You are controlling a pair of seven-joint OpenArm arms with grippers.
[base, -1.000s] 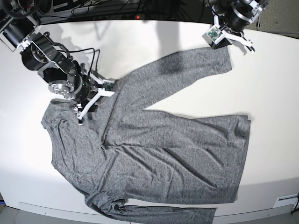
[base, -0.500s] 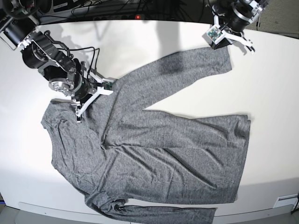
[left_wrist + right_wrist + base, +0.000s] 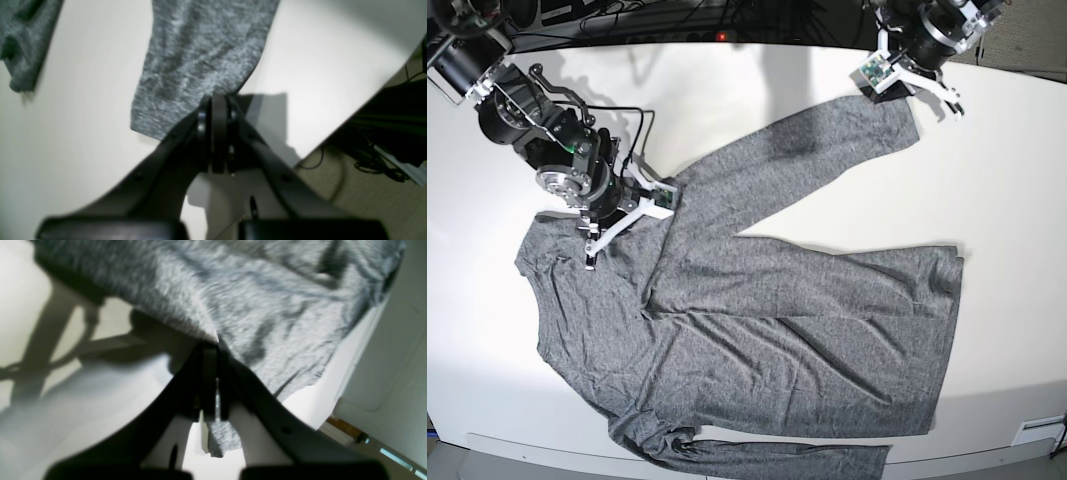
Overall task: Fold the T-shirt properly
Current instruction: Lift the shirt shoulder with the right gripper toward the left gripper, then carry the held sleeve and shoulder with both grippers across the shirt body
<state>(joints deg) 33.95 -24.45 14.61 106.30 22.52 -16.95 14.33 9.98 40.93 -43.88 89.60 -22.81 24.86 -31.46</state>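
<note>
The dark-grey T-shirt lies spread on the white table. One long sleeve runs up to the far right, and another sleeve hangs at the front edge. My left gripper is at that far sleeve's end. In the left wrist view it is shut on the corner of the sleeve cuff. My right gripper is at the shirt's upper left, near the shoulder. The right wrist view shows it shut on the fabric's edge.
Dark cables and equipment line the table's far edge. The floor with cables drops off just beyond the left gripper. A white box sits off the front right corner. The table's front edge runs under the shirt's hem.
The right gripper has closed on the shirt's edge near the shoulder. The left arm has shifted slightly up and left with the sleeve end in it.
</note>
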